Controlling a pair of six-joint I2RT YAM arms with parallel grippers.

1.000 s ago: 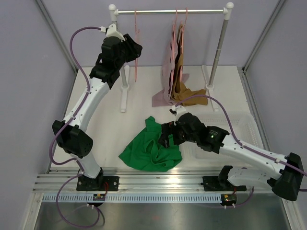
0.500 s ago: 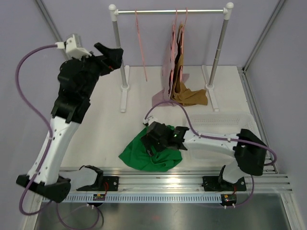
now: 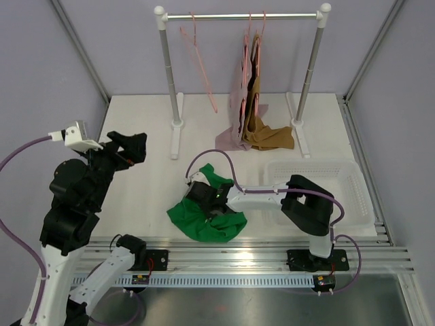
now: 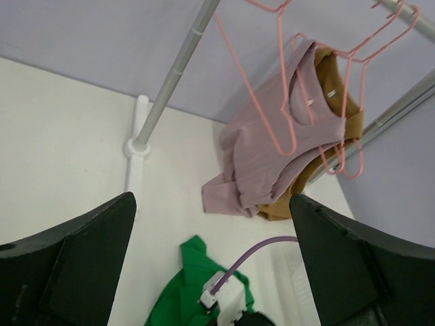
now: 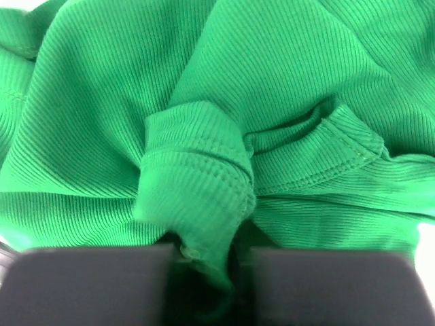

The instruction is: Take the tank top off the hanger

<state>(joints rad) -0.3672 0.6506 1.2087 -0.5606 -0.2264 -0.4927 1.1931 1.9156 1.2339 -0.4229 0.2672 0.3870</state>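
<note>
The soft, light, ribbed green tank top (image 3: 204, 223) is lying crumpled on the counter (image 3: 146, 187). The right gripper (image 5: 207, 272) is pinching a raised fold by a stitched hem, and the left gripper (image 3: 129, 146) is hanging wide open.

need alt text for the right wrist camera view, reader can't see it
A bunched fold of the green ribbed fabric tank top is pinched between the two dark, blurred fingers of the right gripper at the bottom edge. Crumpled green cloth with a stitched hem fills the rest of the frame.

green tank top (image 5: 224, 88), end effector (image 5: 207, 268) pinching fold
</note>
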